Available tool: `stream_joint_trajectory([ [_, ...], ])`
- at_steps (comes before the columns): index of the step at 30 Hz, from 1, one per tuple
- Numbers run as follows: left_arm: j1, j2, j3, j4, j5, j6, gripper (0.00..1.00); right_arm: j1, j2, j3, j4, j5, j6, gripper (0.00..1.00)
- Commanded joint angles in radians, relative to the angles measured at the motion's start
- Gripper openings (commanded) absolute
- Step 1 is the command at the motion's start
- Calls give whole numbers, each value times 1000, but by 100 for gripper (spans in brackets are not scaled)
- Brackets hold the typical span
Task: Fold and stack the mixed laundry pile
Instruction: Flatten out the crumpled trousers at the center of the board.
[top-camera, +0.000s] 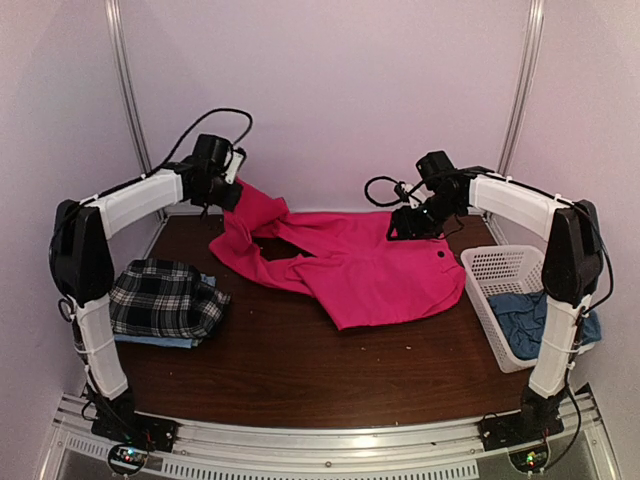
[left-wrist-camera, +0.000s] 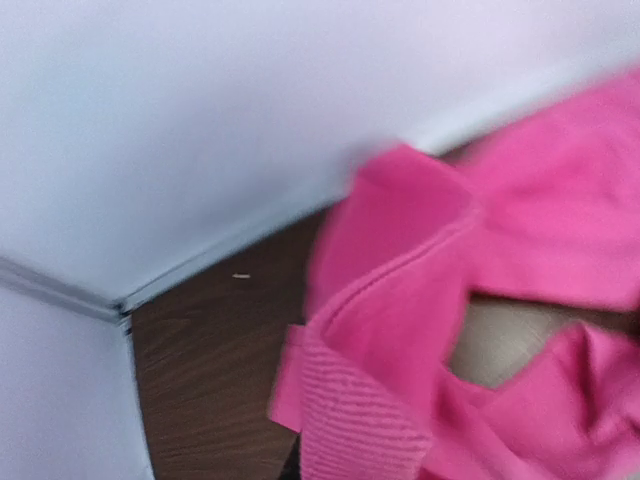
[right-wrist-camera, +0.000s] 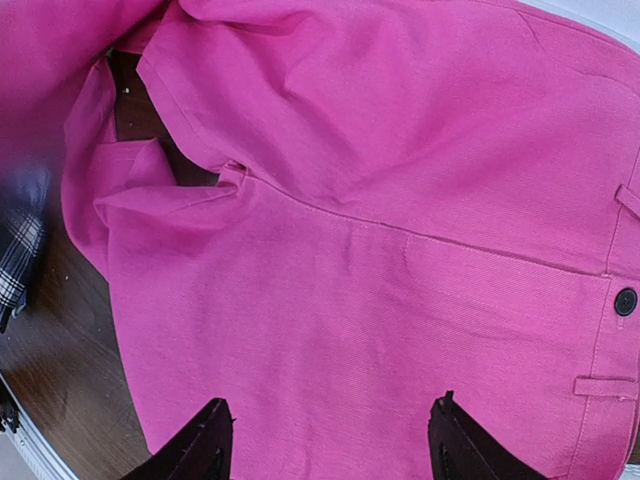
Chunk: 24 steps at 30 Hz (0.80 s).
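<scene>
Left claw (top-camera: 228, 190) clenched on hot-pink trousers (top-camera: 370, 270), one end raised off bench (top-camera: 300, 370). Right claw (right-wrist-camera: 330, 405) released, hovering over the trousers' waist.

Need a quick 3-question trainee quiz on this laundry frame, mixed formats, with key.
1. True or false: the right claw is shut on the trousers.
2. Where does the plaid shirt lie? A) in the right claw B) on the table's left side C) under the trousers
3. Fill in: the blue cloth lies in the ___.
Key: 1 false, it is open above them; 2 B; 3 basket.
</scene>
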Motion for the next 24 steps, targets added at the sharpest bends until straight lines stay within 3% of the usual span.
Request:
stream_joint_trajectory([
  [1,297,109,240,162,-283,-425,34,-5,-24,-23,-16,6,-5,68],
  [3,363,206,401,132,-252,-468,69,-5,-32,-43,-10,-2,-5,68],
  [4,372,272,493,91,-227,-446,82,-5,-32,-47,-10,-4,-5,68],
  [5,372,312,572,44,-199,-417,89,-4,-32,-48,-14,-4,-4,67],
  [7,372,326,630,-23,-89,-386,90,-4,-40,-55,-11,-3,1,67],
  [10,363,243,454,-5,32,-356,87,-1,-58,-75,12,-10,3,66],
  [14,351,151,184,58,301,-313,78,9,-80,-95,34,-51,-11,64],
  [19,302,210,171,-64,340,-306,77,16,-40,-78,9,-54,-35,63],
  [24,255,325,238,-159,315,-318,89,17,39,-33,-3,-32,-28,63],
])
